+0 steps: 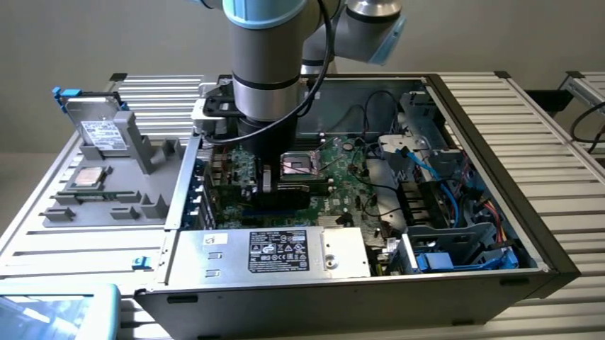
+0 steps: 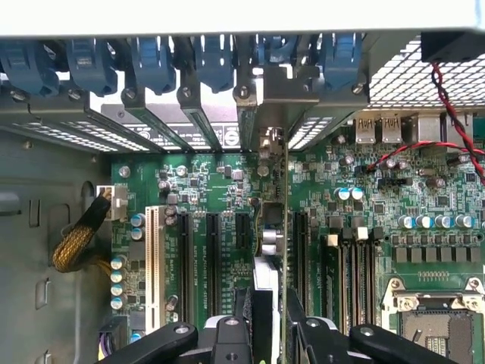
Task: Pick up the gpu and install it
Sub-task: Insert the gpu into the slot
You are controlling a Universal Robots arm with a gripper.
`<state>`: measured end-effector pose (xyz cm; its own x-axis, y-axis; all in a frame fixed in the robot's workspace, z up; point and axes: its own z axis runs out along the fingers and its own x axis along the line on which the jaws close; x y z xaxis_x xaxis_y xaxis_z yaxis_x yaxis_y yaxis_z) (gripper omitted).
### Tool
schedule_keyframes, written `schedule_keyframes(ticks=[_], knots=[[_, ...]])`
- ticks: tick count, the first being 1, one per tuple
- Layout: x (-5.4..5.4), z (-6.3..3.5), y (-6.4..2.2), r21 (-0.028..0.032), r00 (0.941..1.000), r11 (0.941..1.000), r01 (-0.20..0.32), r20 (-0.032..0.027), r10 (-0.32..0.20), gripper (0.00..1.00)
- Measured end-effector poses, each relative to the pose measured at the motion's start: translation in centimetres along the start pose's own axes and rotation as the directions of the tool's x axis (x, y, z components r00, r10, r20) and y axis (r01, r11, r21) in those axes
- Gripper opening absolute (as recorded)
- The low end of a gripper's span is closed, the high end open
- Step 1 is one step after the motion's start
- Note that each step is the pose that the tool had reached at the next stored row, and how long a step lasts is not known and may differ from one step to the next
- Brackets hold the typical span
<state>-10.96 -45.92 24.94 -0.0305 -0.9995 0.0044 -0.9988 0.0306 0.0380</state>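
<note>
The gpu stands on edge over the green motherboard, seen edge-on as a thin card running toward the case's rear slot openings. Its metal bracket end sits among the rear slot covers. My gripper is shut on the card, one black finger pressed against each side. In the exterior view the gripper reaches down into the open computer case, and the dark card lies just below it, low on the motherboard. Whether the card's edge is seated in a slot is hidden.
Black expansion slots and a white slot lie beside the card, with blue latches above. The CPU socket, a silver power supply, a drive cage with blue cables and a grey parts tray surround it.
</note>
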Motion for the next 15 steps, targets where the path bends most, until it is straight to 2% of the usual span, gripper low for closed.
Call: schedule_keyframes(ticks=[5,9,15], knots=[[-0.01,0.0,0.01,0.0005,1.0,1.0,0.001,-0.0004,-0.001,0.28],[0.02,0.0,-0.01,0.0008,1.0,1.0,0.007,0.0036,-0.007,0.28],[0.03,0.0,-0.02,0.0007,1.0,1.0,0.008,0.0046,-0.008,0.28]])
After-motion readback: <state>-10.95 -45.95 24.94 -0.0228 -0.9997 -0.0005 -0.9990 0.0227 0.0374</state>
